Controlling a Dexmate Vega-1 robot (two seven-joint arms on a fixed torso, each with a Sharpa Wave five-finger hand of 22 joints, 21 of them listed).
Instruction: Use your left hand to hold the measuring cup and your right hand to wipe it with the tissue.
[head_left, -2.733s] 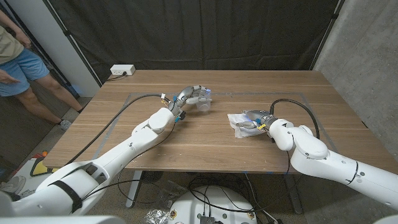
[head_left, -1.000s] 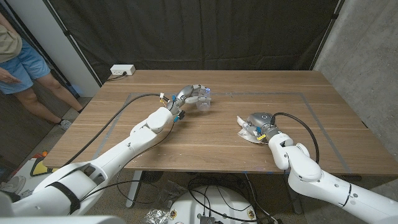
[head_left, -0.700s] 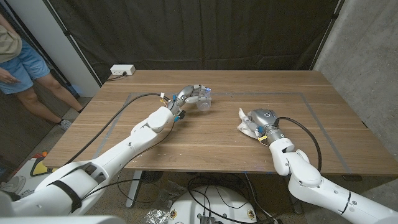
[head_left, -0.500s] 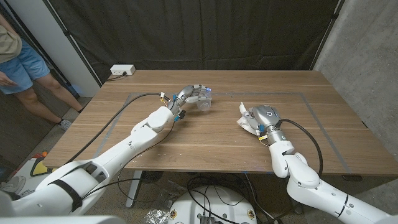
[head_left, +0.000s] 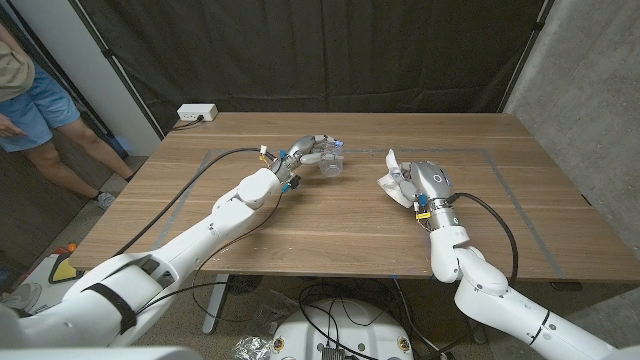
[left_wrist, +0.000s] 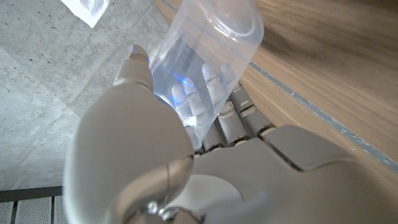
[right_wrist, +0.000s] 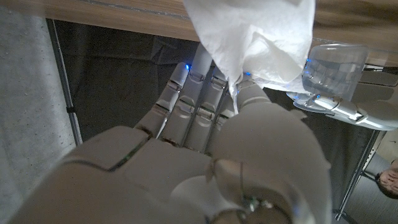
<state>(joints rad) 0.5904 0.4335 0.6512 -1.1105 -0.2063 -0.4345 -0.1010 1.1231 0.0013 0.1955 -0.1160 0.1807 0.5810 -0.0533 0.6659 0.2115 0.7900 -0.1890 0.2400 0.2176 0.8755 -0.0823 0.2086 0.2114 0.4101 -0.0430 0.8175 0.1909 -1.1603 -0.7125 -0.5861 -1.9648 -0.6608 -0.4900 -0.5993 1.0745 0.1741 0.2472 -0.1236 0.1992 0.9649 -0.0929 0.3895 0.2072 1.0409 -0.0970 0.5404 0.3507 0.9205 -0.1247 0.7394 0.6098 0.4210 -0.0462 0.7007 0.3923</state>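
Wooden table (head_left: 300, 225), L hand (head_left: 308, 154) holds cup (head_left: 329, 166)

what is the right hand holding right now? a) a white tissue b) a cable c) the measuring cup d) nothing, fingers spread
a: the right hand grips the white tissue, which sticks out from its fingers in the right wrist view too, while the clear measuring cup is in the left hand.

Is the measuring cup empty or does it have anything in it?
Empty: the left wrist view shows the left hand's fingers clearly through the measuring cup's clear wall, with nothing inside.
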